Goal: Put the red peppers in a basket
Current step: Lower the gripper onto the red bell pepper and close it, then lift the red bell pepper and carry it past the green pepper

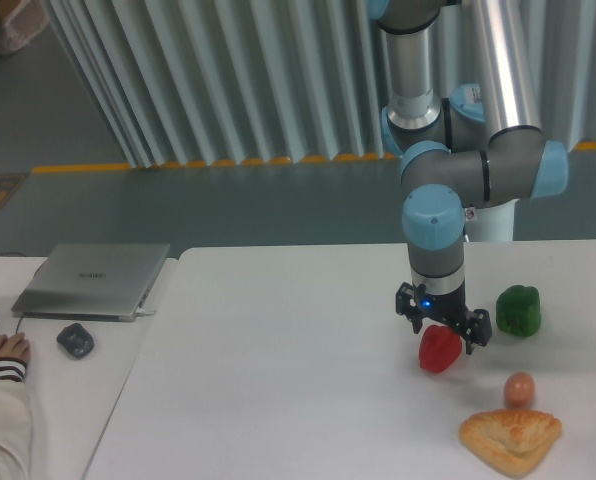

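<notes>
The UR5e arm [448, 180] stands at the far right side of the white table [278, 380], its wrist pointing straight down. The gripper [443, 331] hangs directly over the red pepper [439, 350], with its two dark fingers spread to either side of the pepper's upper part; one finger [476, 330] shows clearly at the pepper's right shoulder and the other sits at its left. The jaws stand apart, roughly as wide as the pepper itself, and whether the fingers actually touch the fruit cannot be told from this view. A small blue light glows on the gripper body just above the pepper. The red pepper rests on the table surface toward the right half, near the front of the arm's base. The green pepper [519, 310] sits on the table to the right of the gripper, apart from the red one. Nearer the front edge, a small brown egg-shaped object [519, 387] lies to the lower right of the red pepper, and a golden pastry-like item [510, 438] lies just in front of it. On a separate grey surface at the left, a closed silver laptop [93, 281] lies flat, with a dark mouse [75, 341] near it. A person's hand [6, 349] in a striped sleeve rests at the left edge.
</notes>
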Controlling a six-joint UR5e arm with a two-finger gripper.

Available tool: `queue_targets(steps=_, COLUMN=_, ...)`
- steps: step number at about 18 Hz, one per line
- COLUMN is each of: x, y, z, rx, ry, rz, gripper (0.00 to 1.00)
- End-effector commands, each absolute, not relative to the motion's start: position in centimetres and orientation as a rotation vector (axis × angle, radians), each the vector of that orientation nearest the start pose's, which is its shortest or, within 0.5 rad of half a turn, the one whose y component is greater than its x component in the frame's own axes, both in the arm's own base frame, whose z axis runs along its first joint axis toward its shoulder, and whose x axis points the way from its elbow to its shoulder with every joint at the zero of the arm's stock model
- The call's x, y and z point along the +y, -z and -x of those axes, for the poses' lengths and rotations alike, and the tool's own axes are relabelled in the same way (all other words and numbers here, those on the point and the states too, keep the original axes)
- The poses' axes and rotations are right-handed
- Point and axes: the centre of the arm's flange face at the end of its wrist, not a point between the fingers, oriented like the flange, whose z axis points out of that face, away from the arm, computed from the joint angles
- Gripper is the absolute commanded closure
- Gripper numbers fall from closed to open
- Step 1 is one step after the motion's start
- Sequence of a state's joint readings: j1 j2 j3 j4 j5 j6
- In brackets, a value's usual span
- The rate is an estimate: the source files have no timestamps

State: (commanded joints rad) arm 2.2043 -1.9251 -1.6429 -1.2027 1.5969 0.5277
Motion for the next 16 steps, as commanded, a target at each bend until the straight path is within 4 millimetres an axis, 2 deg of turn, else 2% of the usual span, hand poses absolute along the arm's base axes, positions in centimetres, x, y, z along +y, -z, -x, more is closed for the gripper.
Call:
queue_targets(steps=11, x=56.2, y=-27.7, z=25.2, rx=-0.166, ry=0.022, rz=3.227, gripper=0.01)
queue_targets(steps=13, x=56.1, y=-27.4, z=25.3, rx=-0.165, ry=-0.006, rz=3.246, gripper=0.11)
queue_targets(steps=15, x=56.1, y=-27.4, z=25.3, rx=-0.167, ry=-0.005, rz=3.247, gripper=0.32)
queue_targets(steps=16, x=56.1, y=-27.4, z=25.3, rx=-0.165, ry=-0.005, rz=3.248, gripper=0.35)
